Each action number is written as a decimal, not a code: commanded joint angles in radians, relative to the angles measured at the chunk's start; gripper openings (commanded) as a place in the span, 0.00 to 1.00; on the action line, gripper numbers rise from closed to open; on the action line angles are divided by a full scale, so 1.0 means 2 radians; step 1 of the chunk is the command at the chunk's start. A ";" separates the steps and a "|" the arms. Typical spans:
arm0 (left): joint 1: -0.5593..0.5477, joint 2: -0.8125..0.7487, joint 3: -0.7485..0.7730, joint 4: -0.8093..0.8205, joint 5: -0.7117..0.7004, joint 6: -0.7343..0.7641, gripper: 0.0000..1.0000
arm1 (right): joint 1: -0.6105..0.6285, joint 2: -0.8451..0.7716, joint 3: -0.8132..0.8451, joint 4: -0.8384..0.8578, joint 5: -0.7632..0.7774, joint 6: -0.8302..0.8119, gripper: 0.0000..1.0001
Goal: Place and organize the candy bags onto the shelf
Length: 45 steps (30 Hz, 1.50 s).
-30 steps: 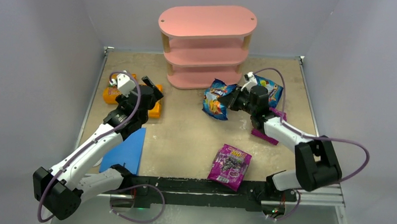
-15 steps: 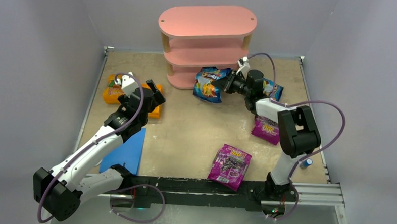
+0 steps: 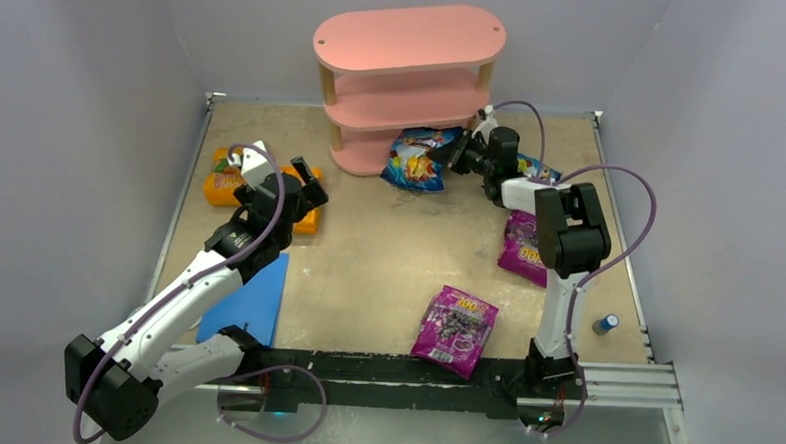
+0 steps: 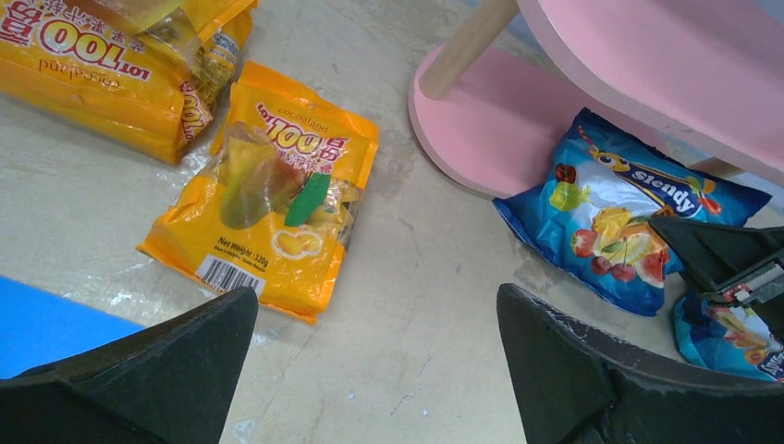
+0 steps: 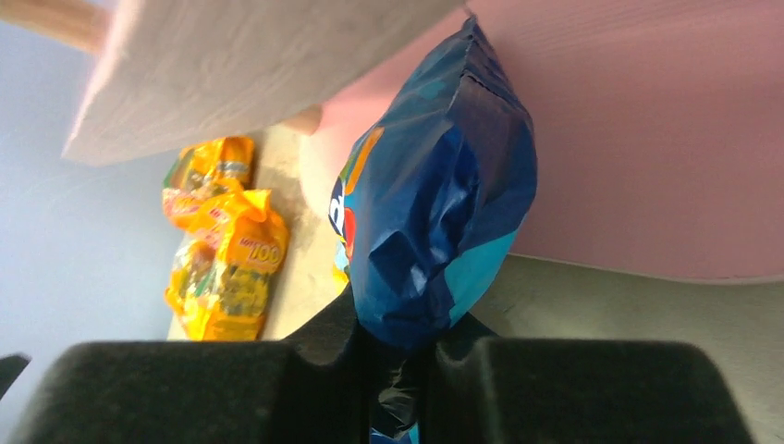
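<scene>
Nearest, the left gripper (image 4: 377,310) hangs wide open and empty above 2 orange bags (image 4: 268,190), while the right gripper (image 5: 399,356) is clamped on the edge seam of the blue bag (image 5: 434,194), probably light, soft and slippery, which rests against the lowest board of the shelf (image 5: 647,139).

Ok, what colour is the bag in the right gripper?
The bag is blue with fruit pictures; the left wrist view shows it best.

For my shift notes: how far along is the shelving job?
Done: nothing sits fully on the shelf yet. In hand: the right gripper is shut on one blue bag, leaning it onto the bottom board. Remaining: the second blue bag, two orange bags by the open left gripper, and two magenta bags.
</scene>
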<state>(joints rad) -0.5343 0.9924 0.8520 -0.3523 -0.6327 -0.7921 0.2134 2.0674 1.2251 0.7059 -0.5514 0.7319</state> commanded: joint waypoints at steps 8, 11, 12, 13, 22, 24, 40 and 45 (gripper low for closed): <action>0.003 0.009 -0.002 0.014 0.004 0.007 0.99 | 0.000 -0.006 0.072 -0.082 0.171 -0.060 0.39; 0.003 0.010 -0.002 0.012 0.006 0.005 0.99 | 0.001 -0.009 0.068 -0.080 0.207 -0.060 0.45; 0.003 0.010 -0.001 0.011 0.006 0.004 0.99 | 0.001 -0.010 0.069 -0.085 0.215 -0.060 0.46; 0.003 0.010 -0.001 0.009 0.006 0.003 0.99 | 0.001 -0.010 0.072 -0.093 0.220 -0.063 0.46; 0.003 0.003 -0.001 0.001 0.009 -0.004 0.99 | 0.001 -0.042 0.050 -0.124 0.295 -0.093 0.82; 0.003 0.002 0.000 -0.002 0.008 -0.004 0.99 | 0.001 -0.060 0.044 -0.137 0.315 -0.121 0.87; 0.003 -0.015 -0.014 -0.024 -0.030 0.005 0.99 | 0.132 -0.151 -0.100 -0.148 0.237 -0.805 0.99; 0.003 -0.020 -0.014 -0.030 -0.038 0.010 0.99 | 0.148 -0.084 -0.045 -0.170 0.263 -0.859 0.99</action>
<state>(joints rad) -0.5339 0.9768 0.8238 -0.3992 -0.6685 -0.7914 0.4961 1.8355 1.0275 0.3931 -0.0650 -0.8146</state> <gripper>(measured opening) 0.992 0.987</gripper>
